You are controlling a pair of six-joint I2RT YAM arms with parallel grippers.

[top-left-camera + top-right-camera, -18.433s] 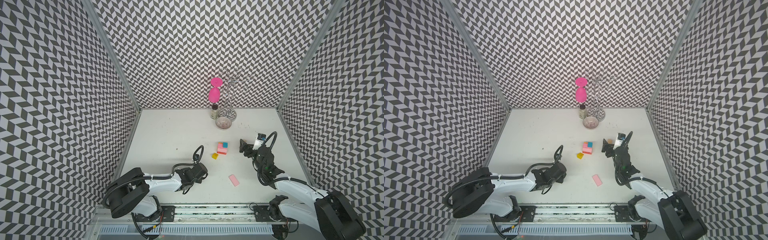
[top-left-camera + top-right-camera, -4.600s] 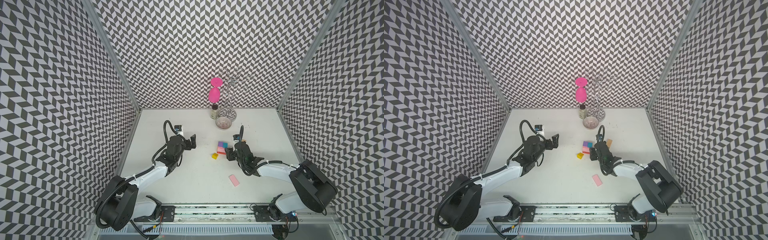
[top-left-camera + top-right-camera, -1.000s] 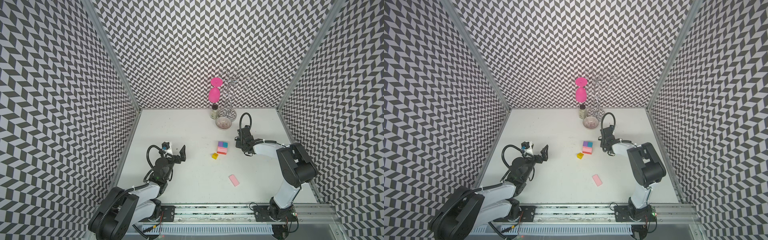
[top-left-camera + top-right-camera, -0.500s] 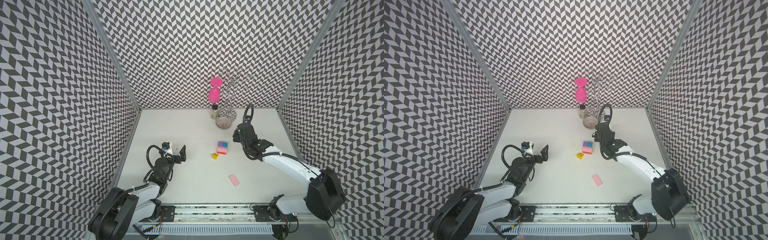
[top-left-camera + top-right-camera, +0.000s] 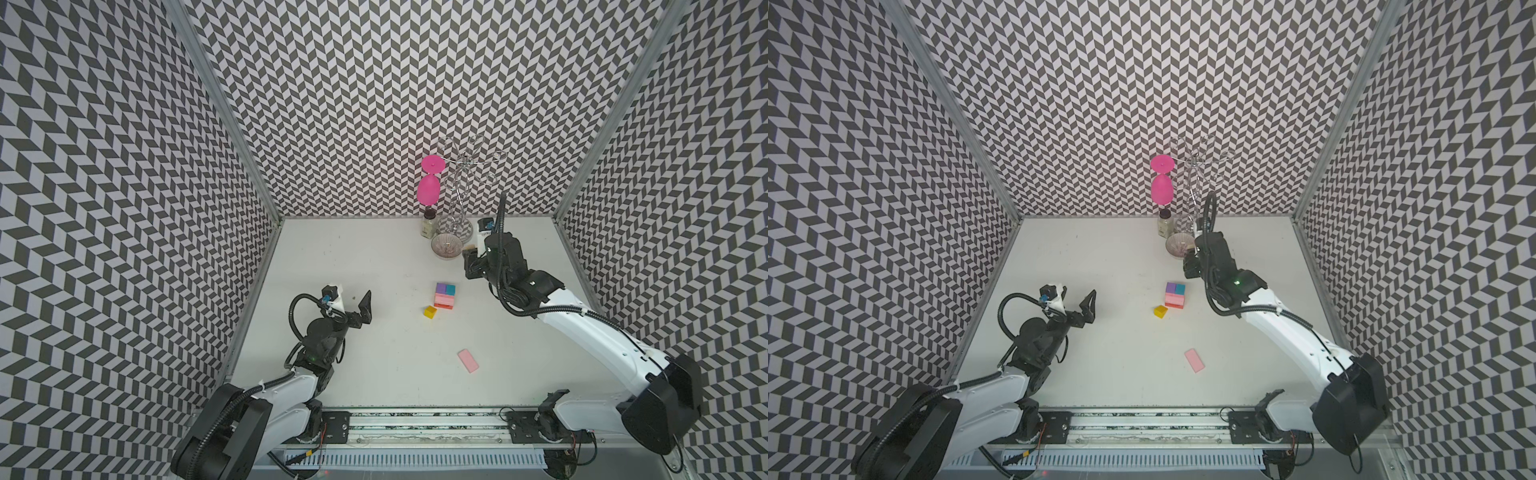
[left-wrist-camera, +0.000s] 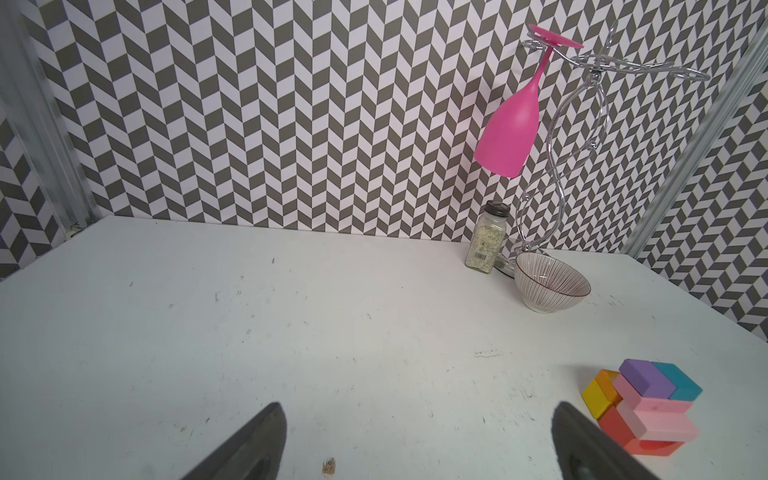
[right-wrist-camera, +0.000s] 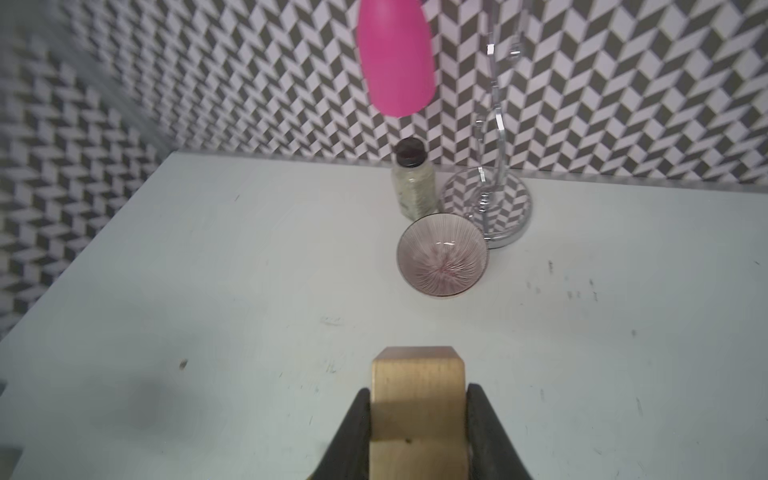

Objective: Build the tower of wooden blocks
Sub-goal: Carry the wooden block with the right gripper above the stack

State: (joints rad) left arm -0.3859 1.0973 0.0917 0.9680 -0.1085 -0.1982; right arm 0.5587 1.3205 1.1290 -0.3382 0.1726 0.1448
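White table (image 7: pixel 208 270) lies under me. My right gripper (image 7: pixel 417 392) squeezes a plain wood block (image 7: pixel 417 374); my left gripper (image 6: pixel 417 409) stands wide open, holding nothing.

Clutter at back, right of centre; left-back of surface (image 5: pixel 353 257) open.
Bowl (image 5: pixel 446 246), jar (image 5: pixel 429 224), rack (image 5: pixel 457 226) w/ goblet (image 5: pixel 429 189) cluster at back wall, just beside R pincer (image 7: pixel 417 390); tower (image 5: pixel 444 295), yellow block (image 5: pixel 430 312) mid; pink slab (image 5: pixel 468 360) alone near front.
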